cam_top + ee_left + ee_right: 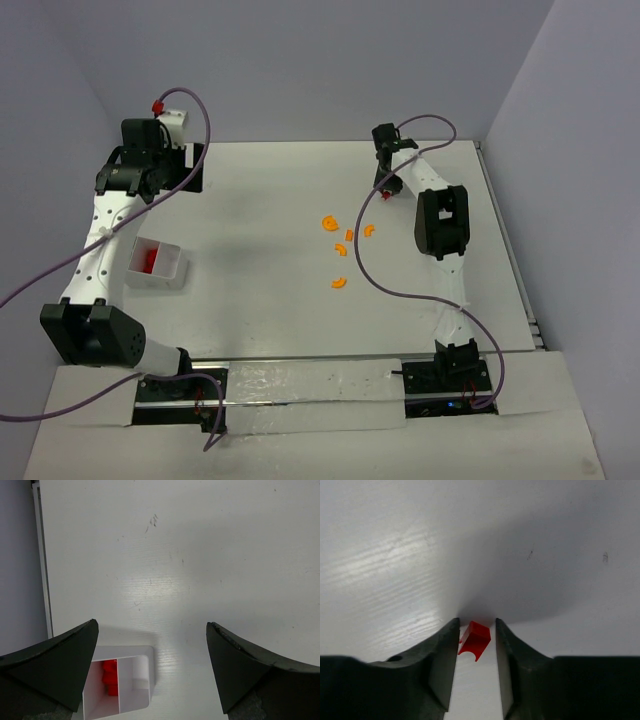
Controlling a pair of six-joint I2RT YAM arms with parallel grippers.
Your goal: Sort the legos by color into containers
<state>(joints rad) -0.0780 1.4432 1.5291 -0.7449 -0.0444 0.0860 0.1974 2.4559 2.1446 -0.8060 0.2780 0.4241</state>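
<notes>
From above, we are seeing 5 orange curved plastic half-rings [339,282] lying mid-table, well apart from the white divided plastic tray [176,264] holding red pieces [150,260] at left.

Left wrist: the left gripper [150,627] is hanging fully released near that tray.

Right wrist: the right gripper [476,630] is straddling 1 red plastic block [475,640]; we cannot tell whether it is clenched.

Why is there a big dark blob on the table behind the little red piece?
Right wrist view: that is a shadow, likely cast by the right claw, on the table behind the red lego; bright glare streaks lie left. Left wrist view: glare shines mid-table.
</notes>
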